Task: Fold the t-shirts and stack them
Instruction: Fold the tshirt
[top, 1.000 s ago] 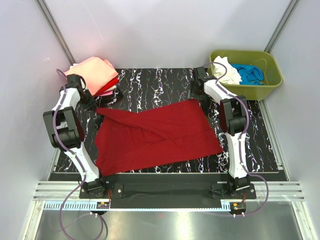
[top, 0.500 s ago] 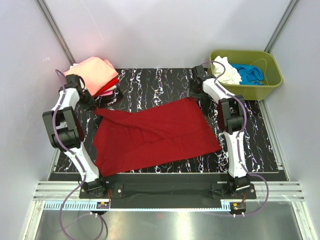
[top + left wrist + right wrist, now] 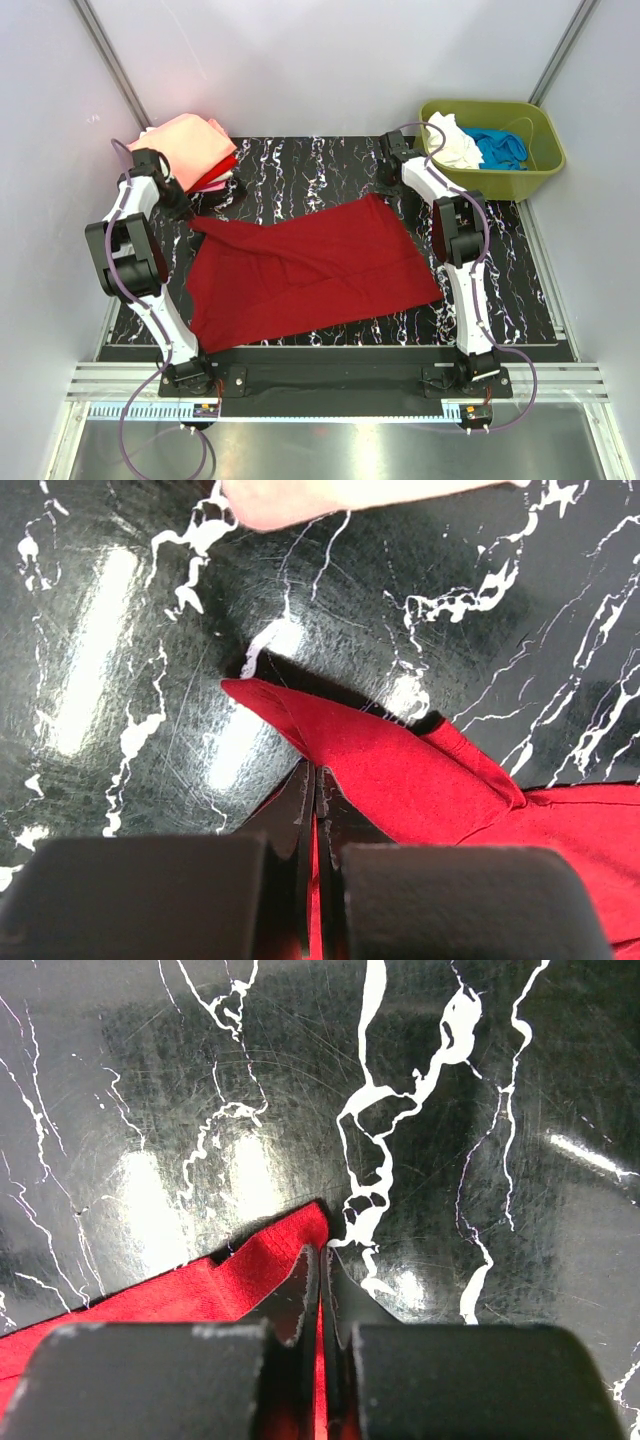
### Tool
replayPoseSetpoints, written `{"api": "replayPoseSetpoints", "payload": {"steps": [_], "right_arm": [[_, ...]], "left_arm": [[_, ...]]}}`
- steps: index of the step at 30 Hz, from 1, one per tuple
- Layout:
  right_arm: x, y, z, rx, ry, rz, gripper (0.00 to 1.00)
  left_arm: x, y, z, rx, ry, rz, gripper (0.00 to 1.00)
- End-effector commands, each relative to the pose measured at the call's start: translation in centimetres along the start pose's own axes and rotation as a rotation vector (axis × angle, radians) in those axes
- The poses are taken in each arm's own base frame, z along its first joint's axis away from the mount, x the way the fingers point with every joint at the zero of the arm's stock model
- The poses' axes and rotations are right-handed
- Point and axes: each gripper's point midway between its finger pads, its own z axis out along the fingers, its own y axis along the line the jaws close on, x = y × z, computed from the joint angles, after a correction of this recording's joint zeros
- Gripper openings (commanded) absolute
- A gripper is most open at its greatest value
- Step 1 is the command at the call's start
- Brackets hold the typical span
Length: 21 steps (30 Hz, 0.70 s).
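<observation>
A dark red t-shirt (image 3: 310, 265) lies spread flat on the black marbled table (image 3: 300, 165). My left gripper (image 3: 188, 213) is shut on the shirt's far left corner, and red cloth (image 3: 400, 770) shows pinched between its fingers (image 3: 300, 800). My right gripper (image 3: 388, 187) is shut on the far right corner. A strip of red fabric (image 3: 250, 1270) sits between its closed fingertips (image 3: 308, 1275), right at the cloth's edge. At the back left, folded t-shirts form a pile with a salmon-pink one (image 3: 185, 140) on top and a bright red one (image 3: 215, 175) beneath.
An olive-green tub (image 3: 535, 150) stands at the back right, holding a white t-shirt (image 3: 452, 142) and a blue one (image 3: 498, 148). White walls and metal posts enclose the table. The pink edge of the pile (image 3: 330, 495) shows at the top of the left wrist view.
My right gripper has moved the shirt's far right corner slightly left. The shirt's far edge shifted slightly. The left gripper has kept its hold.
</observation>
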Motion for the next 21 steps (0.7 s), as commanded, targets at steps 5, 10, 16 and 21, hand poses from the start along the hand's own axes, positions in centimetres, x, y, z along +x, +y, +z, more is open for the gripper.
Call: {"api": "replayPoseSetpoints", "payload": {"steps": [5,10,16,21], "right_arm": [[-3.9,1.7,-4.5,-0.032,-0.125,-0.010,0.00],[-7.8,1.4,-10.7,-0.019,-0.262,-0.020,0.00],[-7.9,-1.3,-13.8,-0.009,-0.305,0.039,0.00],[-7.2,-2.6,-15.8,0.002,-0.326,0.056,0.00]], "left_arm": [[-1.4,-6.8,-2.0,0.160,-0.064,0.161,0.00],[-1.3,-10.1,-3.2,0.226,-0.061,0.218,0.00],[-1.2,-14.9,-6.0,0.276,-0.082,0.333,0.00],[-0.3,-16.7,-7.8,0.297,-0.094,0.383,0.00]]}}
